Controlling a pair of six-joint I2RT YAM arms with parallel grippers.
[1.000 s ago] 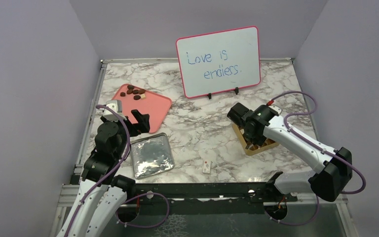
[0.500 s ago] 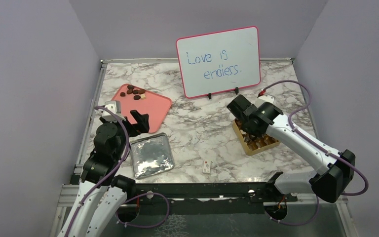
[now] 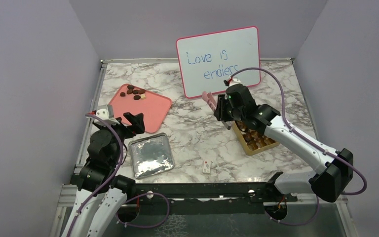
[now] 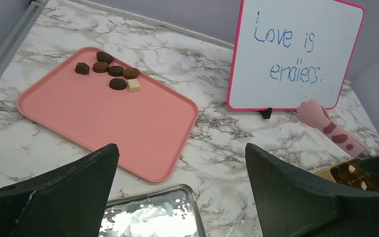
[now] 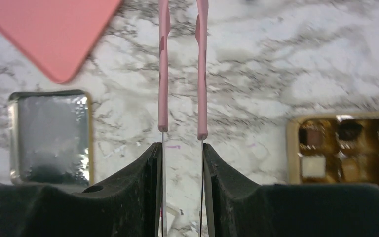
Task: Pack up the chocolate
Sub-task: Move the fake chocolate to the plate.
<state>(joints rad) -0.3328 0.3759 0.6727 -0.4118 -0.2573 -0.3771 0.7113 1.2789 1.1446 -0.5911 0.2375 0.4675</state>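
Left wrist: chocolate [image 4: 109,71] beyond gaping left end effector [image 4: 180,148] (right end effector [image 5: 181,148] grips tongs [image 5: 163,74])

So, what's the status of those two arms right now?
Left gripper open, by pink tray. Right gripper shut on pink tongs, left of gold box. Seven chocolate pieces on tray, more in box. Path to tray unobstructed.

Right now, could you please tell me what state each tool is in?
Left tool: open, holding nothing.
Right tool: closed on the pink tongs.
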